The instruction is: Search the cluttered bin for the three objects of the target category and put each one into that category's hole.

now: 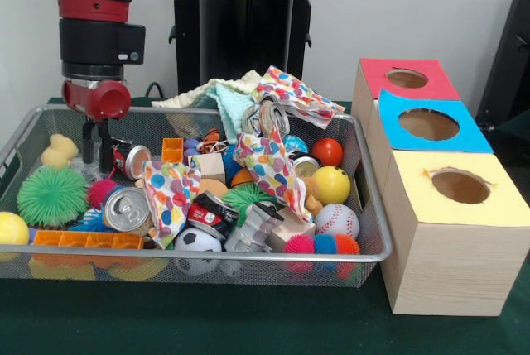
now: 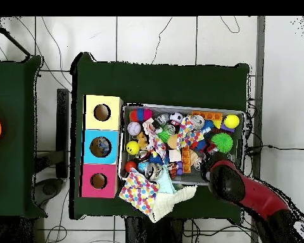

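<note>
The bin (image 1: 377,254) sits on the green desk (image 1: 248,326), toward the right-hand edge in the overhead view, with the three wooden boxes (image 1: 451,231) touching its end nearest the desk's middle. The fingers (image 1: 96,146) reach down into the bin's corner closest to the robot; they stand slightly apart with nothing visibly between them, just beside a small red can (image 1: 131,159).

Risks, as I judge them: the target category is not stated, so a wrong pick is possible; a closing grip could skid off the can's round side, or strike the mesh wall close by; the spotted cloths (image 1: 269,169) could snag and drag other toys out.

Hidden: whatever lies under the cloths; the fingertips' exact contact; in the overhead view the arm (image 2: 243,190) covers that corner entirely.
</note>
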`<action>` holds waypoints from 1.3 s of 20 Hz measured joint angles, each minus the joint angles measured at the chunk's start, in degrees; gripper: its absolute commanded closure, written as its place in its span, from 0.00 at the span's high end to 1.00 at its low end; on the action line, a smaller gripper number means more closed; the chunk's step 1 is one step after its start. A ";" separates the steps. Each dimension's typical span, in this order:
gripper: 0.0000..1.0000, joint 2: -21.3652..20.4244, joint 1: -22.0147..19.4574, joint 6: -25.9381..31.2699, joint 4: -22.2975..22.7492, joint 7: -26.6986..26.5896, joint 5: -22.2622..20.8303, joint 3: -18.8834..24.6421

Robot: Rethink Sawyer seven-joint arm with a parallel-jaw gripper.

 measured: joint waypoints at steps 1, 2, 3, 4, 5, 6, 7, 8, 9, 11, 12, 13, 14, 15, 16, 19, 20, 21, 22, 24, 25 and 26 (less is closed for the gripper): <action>1.00 -0.01 0.16 0.00 -0.11 0.00 0.00 -0.25; 1.00 -0.03 0.40 0.00 -0.27 0.00 0.00 -0.64; 1.00 -0.04 0.69 0.00 -0.41 0.00 0.00 -1.14; 1.00 -0.03 0.92 0.00 -0.50 0.00 -0.01 -1.58; 1.00 -0.03 1.12 0.00 -0.56 0.00 0.00 -2.03; 1.00 -0.04 1.37 0.00 -0.60 0.00 0.00 -2.60; 1.00 -0.03 1.53 0.00 -0.60 0.00 -0.01 -3.02; 1.00 -0.03 1.64 0.00 -0.61 0.00 -0.01 -3.32; 1.00 -0.04 1.83 0.00 -0.61 0.00 0.00 -3.84; 1.00 -0.03 1.99 0.00 -0.61 0.00 0.00 -4.31; 1.00 -0.04 2.08 0.00 -0.62 0.00 0.00 -4.57; 1.00 -0.04 2.19 0.00 -0.61 0.00 0.00 -4.90; 1.00 -0.05 2.27 0.00 -0.61 0.00 0.00 -5.13; 1.00 -0.09 2.40 0.00 -0.61 0.00 0.00 -5.56; 1.00 -0.12 2.46 0.00 -0.61 0.00 0.00 -5.84; 1.00 -0.18 2.46 0.00 -0.61 0.00 0.00 -6.29; 1.00 -0.18 2.46 0.00 -0.61 0.00 0.00 -6.36; 1.00 -0.19 2.46 0.00 -0.61 0.00 0.00 -6.38; 1.00 -0.19 2.46 0.00 -0.61 0.00 0.00 -6.37; 1.00 -0.18 2.44 0.00 -0.62 0.00 0.00 -6.38; 1.00 -0.15 2.45 0.00 -0.62 0.00 0.00 -6.38; 1.00 -0.04 2.46 -0.01 -0.66 0.00 0.00 -6.38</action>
